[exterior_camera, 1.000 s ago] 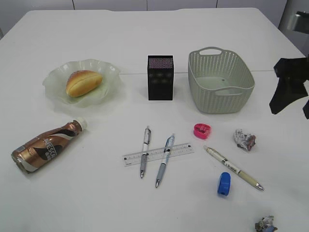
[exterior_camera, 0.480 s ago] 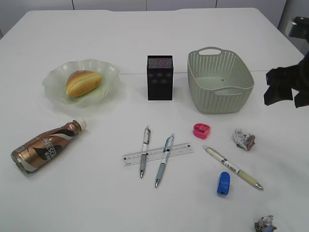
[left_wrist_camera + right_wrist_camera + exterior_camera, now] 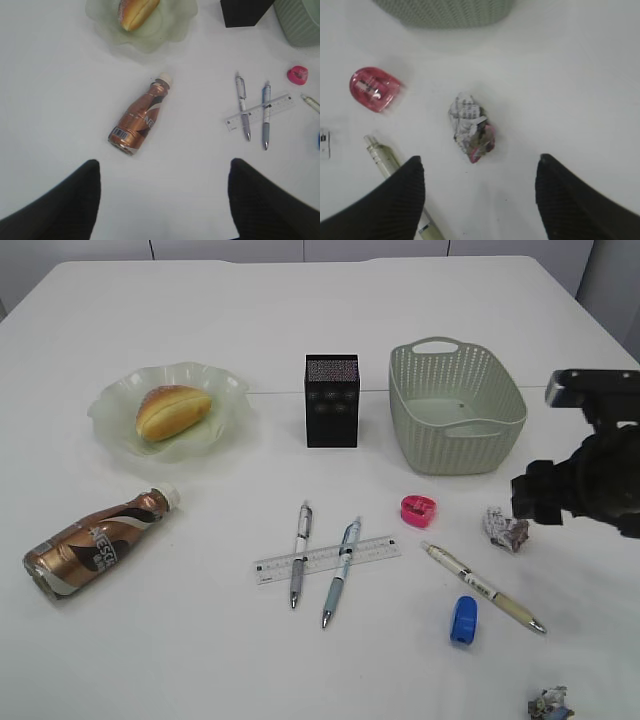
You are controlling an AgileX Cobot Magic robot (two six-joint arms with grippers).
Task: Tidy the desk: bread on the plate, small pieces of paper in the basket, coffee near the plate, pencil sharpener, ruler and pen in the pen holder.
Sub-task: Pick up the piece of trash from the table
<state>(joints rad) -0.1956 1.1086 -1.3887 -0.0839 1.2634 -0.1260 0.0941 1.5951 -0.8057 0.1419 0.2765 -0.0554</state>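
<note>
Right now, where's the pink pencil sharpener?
In the exterior view the pink pencil sharpener lies on the desk right of centre, just in front of the basket, with a crumpled paper ball to its right.

Exterior: right claw (image 3: pixel 530 498) tips blurred, arm cut by 3 o'clock edge; paper wad (image 3: pixel 549 704) clipped at 6 o'clock edge. Left wrist: plate (image 3: pixel 175 27), bread (image 3: pixel 136 11), holder (image 3: pixel 245 11), basket (image 3: pixel 300 22) cut at 12. Right wrist: ruler (image 3: pixel 324 143) only sliver at 9; wad print (image 3: pixel 470 127) unreadable.
</note>
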